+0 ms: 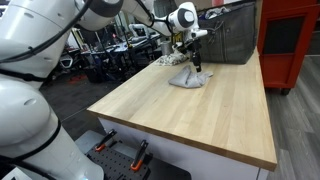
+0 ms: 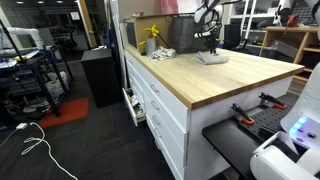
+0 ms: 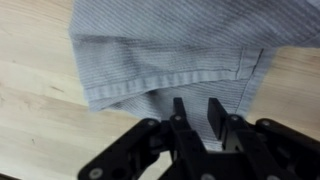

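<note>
A long wooden table (image 1: pixel 200 110) fills the middle of both exterior views, its pale plank top running from the lower foreground toward the upper centre of the frame, with white drawers (image 2: pixel 165 112) below its near side in an exterior view. The white robot arm (image 1: pixel 30 95) bulks in the lower left of an exterior view and reaches along the top edge of the frame to the table's far end. At the upper right of that view stands a red cabinet (image 1: pixel 290 35), just beside the table's far corner, and left of it a dark grey metal box (image 1: pixel 235 35) sits at the back of the tabletop. A grey cloth (image 1: pixel 188 78) lies crumpled on the wood near the far end, in the upper centre of the frame; in the wrist view the same striped cloth (image 3: pixel 170 50) spreads across the upper half of the frame, its hemmed edge folded over, with bare wood at the left and lower left. The gripper (image 3: pixel 197 118) hangs directly over the cloth, entering from the bottom of the wrist view; its two black fingers (image 3: pixel 215 115) stand a little apart above the hem, with nothing clamped between them. A small yellow object (image 2: pixel 152 33) stands at the table's back left.
</note>
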